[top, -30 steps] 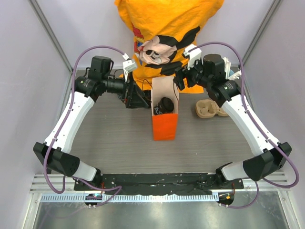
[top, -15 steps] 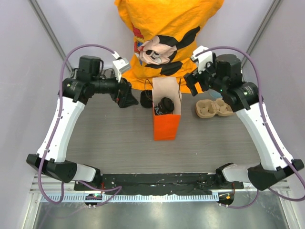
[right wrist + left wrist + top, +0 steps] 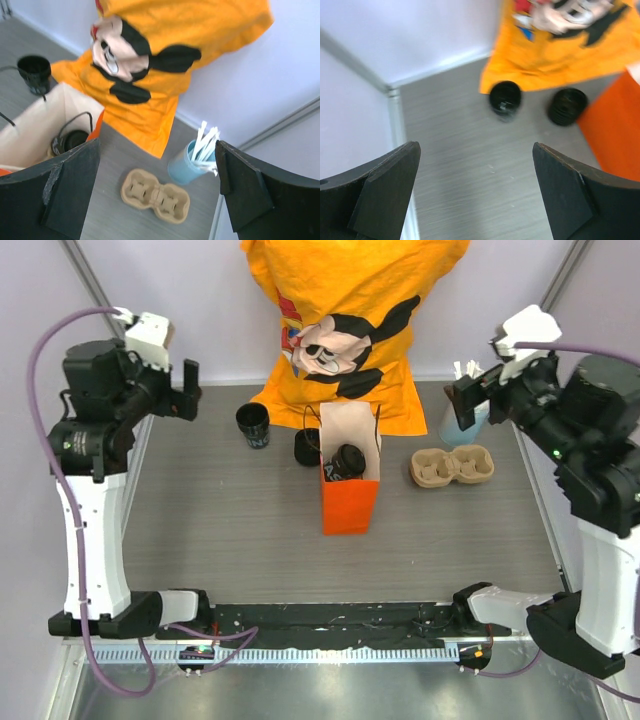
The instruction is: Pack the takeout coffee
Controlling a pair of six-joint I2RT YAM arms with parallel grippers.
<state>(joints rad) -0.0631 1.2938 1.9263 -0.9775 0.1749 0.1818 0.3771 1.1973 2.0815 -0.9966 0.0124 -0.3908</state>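
Observation:
The orange paper bag [image 3: 347,506] stands upright mid-table with its top open. The takeout coffee [image 3: 348,461], a small black cup with a round lid, sits inside it; its lid also shows in the right wrist view [image 3: 74,141]. My left gripper [image 3: 187,390] is raised at the far left, open and empty [image 3: 474,146]. My right gripper [image 3: 468,400] is raised at the far right, open and empty [image 3: 157,145]. Both are well away from the bag.
A black cup with white print [image 3: 253,426] and a short black round stack [image 3: 307,447] stand left of the bag. A brown cup carrier [image 3: 452,466] and a blue cup of stirrers [image 3: 465,418] are on the right. An orange printed cloth [image 3: 350,330] hangs behind.
Both arms have drawn back and up from the bag, the left to the far left and the right to the far right. The printed cup is now uncovered.

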